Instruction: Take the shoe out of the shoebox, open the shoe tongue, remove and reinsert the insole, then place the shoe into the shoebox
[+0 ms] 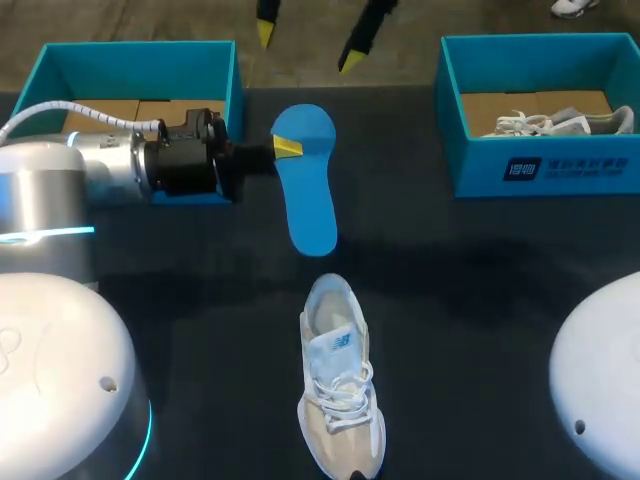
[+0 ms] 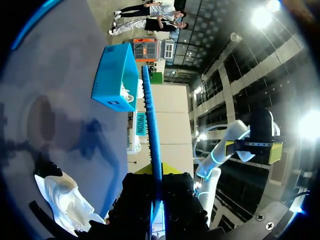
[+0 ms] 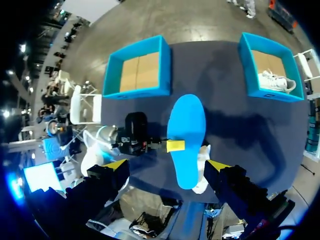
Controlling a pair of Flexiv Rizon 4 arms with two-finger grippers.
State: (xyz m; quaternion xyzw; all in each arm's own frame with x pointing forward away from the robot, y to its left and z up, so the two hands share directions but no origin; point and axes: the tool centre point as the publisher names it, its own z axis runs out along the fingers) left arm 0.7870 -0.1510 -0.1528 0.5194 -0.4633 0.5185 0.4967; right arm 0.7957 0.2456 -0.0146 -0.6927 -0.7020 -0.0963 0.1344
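On the bench (image 1: 480, 300), the shoe (image 1: 338, 385) lay back toward the robot from the left pincer (image 1: 288, 148), its long axis roughly in line with the blue insole (image 1: 308, 190). That pincer was clamped on the insole's edge and was the nearer to the shoe. The right pincer (image 3: 167, 166) hung wide open and empty, above both.

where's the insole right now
In the head view the blue insole is pinched in the left gripper over the table's middle, just beyond the white shoe and right of the empty blue box.
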